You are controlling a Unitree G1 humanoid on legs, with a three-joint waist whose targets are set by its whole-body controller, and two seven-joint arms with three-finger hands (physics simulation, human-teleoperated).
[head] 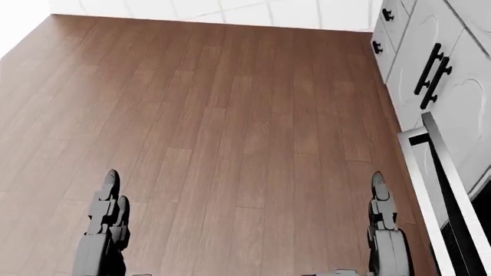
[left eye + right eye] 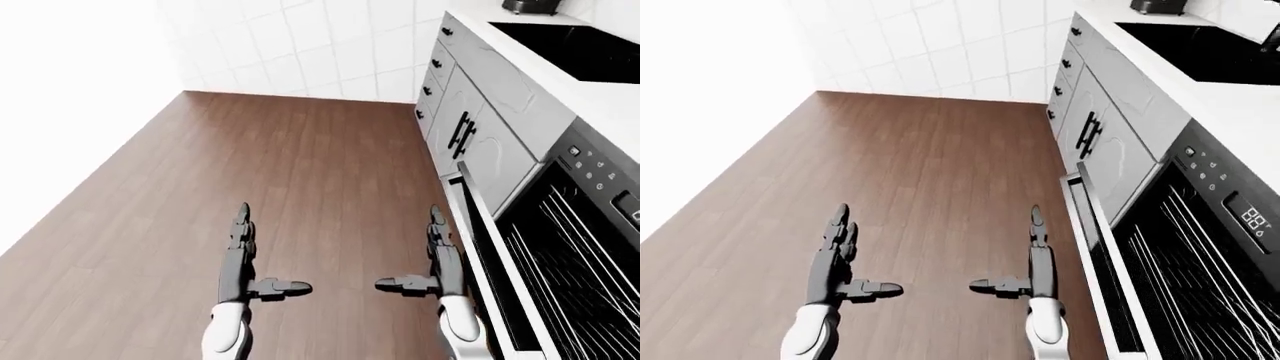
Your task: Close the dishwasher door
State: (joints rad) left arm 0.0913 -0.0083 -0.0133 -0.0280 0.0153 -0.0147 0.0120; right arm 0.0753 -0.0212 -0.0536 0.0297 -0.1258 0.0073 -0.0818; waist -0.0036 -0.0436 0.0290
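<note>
The dishwasher [image 2: 585, 277] stands open at the right of the left-eye view, its dark racks showing. Its door [image 2: 492, 259] hangs out over the wooden floor, seen edge-on as a grey-white slab; in the head view the door [image 1: 439, 190] runs down the right edge. My right hand [image 2: 432, 251] is open with fingers straight, just left of the door's edge and apart from it. Further left, over the floor, my left hand [image 2: 248, 251] is open too. Neither hand holds anything.
Grey cabinets [image 2: 468, 135] with black handles run up the right side beyond the dishwasher, under a white counter with a black inset [image 2: 580, 49]. A white tiled wall [image 2: 300, 45] closes the top. Brown plank floor [image 1: 230, 115] fills the left and middle.
</note>
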